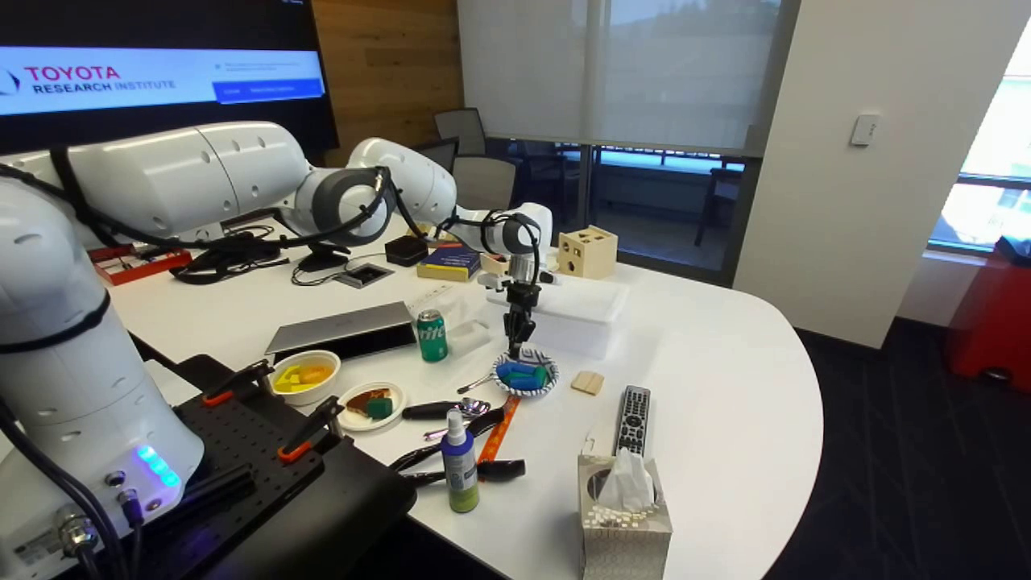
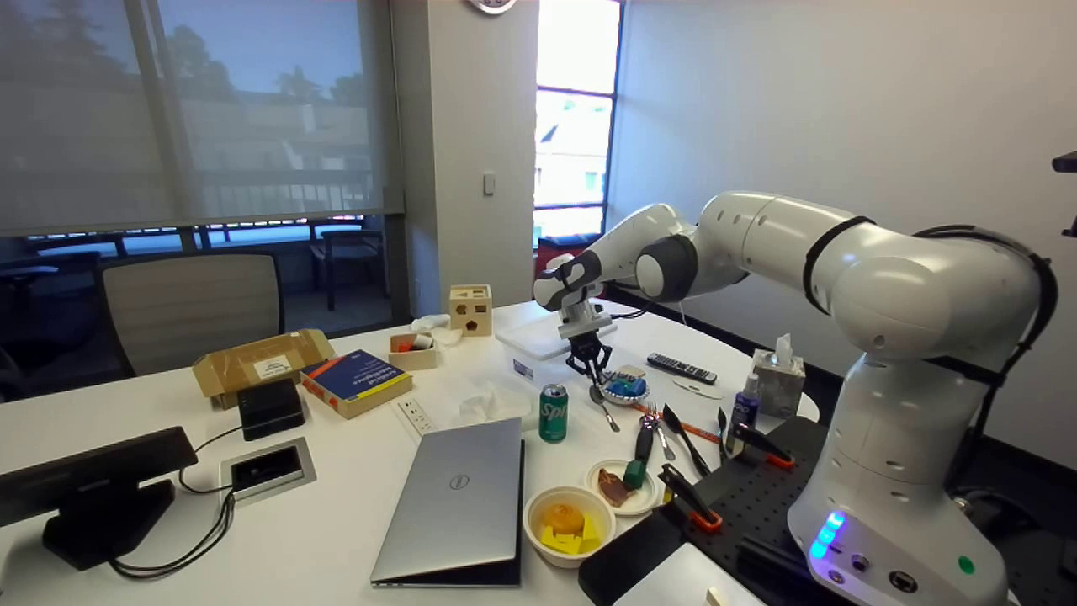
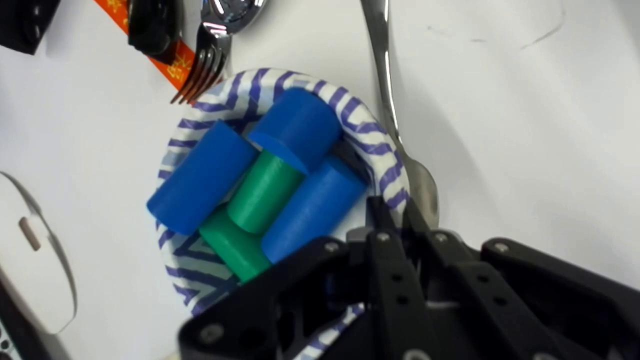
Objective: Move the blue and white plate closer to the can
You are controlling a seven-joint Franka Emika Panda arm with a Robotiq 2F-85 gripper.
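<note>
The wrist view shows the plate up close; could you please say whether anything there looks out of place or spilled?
Slightly odd: one blue block lies across the rim of the plate at picture left, its end seemingly jutting past, while the other blocks in view lie within it. Nothing looks spilled.

Office: screen (image 1: pixel 161 74), laptop (image 2: pixel 458 497), chair (image 2: pixel 198 311)

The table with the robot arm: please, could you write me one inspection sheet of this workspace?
Surface: white table with a curved edge.
Job's things: blue and white plate, holding blue and green blocks; green can upright, apart from it.
Clutter: spoon beside the plate, whether touching cannot tell; laptop beside the can; remote.
Gripper: closed on the plate's rim.
Cables: black cable along the arm.
Surroundings: chair, wall screen, window.
</note>
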